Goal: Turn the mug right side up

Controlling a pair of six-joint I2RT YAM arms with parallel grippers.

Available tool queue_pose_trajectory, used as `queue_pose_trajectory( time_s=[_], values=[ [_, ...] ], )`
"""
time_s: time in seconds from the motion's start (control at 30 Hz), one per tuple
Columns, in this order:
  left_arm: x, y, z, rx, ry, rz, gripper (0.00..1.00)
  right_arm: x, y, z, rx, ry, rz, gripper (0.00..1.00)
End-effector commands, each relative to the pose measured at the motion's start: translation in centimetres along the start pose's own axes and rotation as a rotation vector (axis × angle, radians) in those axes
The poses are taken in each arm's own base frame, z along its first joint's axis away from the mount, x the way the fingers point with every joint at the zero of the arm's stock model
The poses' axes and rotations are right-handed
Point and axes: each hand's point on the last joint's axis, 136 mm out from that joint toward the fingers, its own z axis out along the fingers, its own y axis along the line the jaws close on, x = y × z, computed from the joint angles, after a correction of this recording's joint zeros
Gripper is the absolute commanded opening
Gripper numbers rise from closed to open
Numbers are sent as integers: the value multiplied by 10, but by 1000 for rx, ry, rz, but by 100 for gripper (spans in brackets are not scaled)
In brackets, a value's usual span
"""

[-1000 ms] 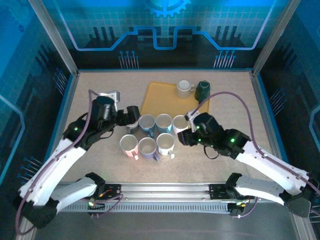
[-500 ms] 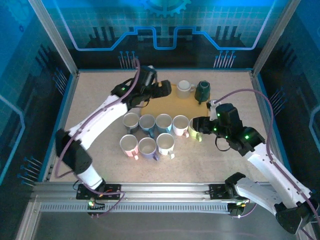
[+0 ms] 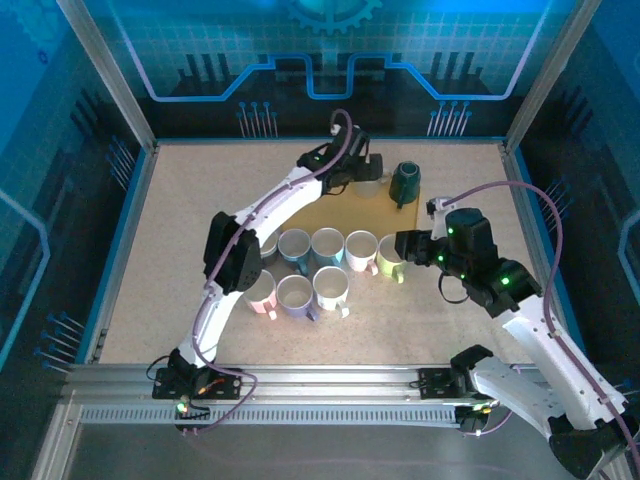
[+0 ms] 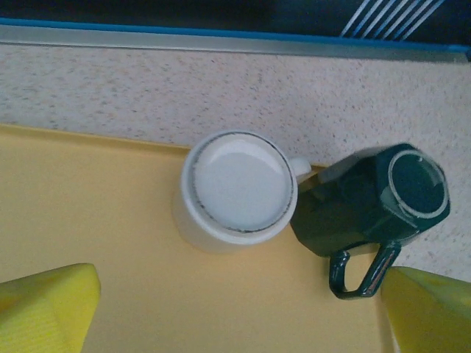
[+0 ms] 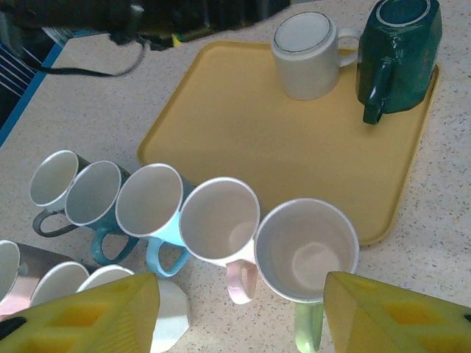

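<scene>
You have a speckled surface point(image 3: 180, 200) with a yellow tray point(image 4: 88, 220) on it. At the tray's far end a white mug point(image 4: 237, 187) stands upside down, just beside a dark green mug point(image 4: 383, 195) that is upside down too. Your left pincer point(image 4: 235, 323) hangs over the white one, spread wide and empty. I think this is the reach step. Next, go down, pinch its side, lift and flip. Your right pincer point(image 5: 243, 316) is spread too, over the upright mugs point(image 5: 221, 220).
</scene>
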Motion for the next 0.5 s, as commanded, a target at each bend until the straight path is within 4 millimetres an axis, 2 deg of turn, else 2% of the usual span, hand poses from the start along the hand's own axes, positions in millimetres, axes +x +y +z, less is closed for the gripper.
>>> queue_pose_trajectory(
  time_s=[0.0,0.2,0.47],
  values=[
    [-10,-22,12,52,-77,143,99,-8,-6,-4,22,-31,-11,62],
    [14,-24,48,63,-44,197,99,-7,-8,-1,17,-27,-5,64],
    [25,-10,82,-26,-52,242,99,-6,-8,4,1,-24,6,64]
  ],
)
